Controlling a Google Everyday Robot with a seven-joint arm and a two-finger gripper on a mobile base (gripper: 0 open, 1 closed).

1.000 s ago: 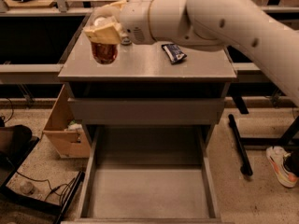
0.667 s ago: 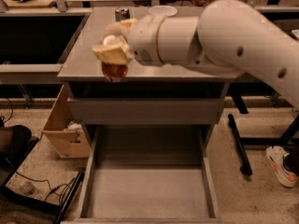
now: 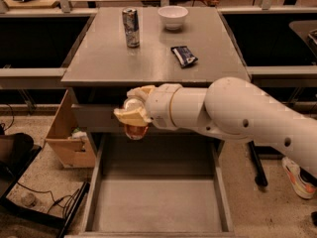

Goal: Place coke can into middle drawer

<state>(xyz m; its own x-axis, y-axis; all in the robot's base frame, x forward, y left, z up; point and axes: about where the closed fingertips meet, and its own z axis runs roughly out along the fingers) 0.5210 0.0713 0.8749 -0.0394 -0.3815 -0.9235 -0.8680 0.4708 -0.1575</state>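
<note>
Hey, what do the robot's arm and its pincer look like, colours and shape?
The arm is made of thick, rounded, glossy white shells with a few small dark dots and a thin tan seam ring near the wrist. The pincer has stubby cream-yellow fingers and sits above the open middle drawer. No cables show on the arm.

You see only the coke can's (image 3: 135, 131) base; the gripper (image 3: 132, 106), over the drawer's (image 3: 158, 207) 12 o'clock end, grips and hides the rest. The drawer's front is cut off at 6 o'clock, and the arm (image 3: 237, 108) at 4 o'clock.
</note>
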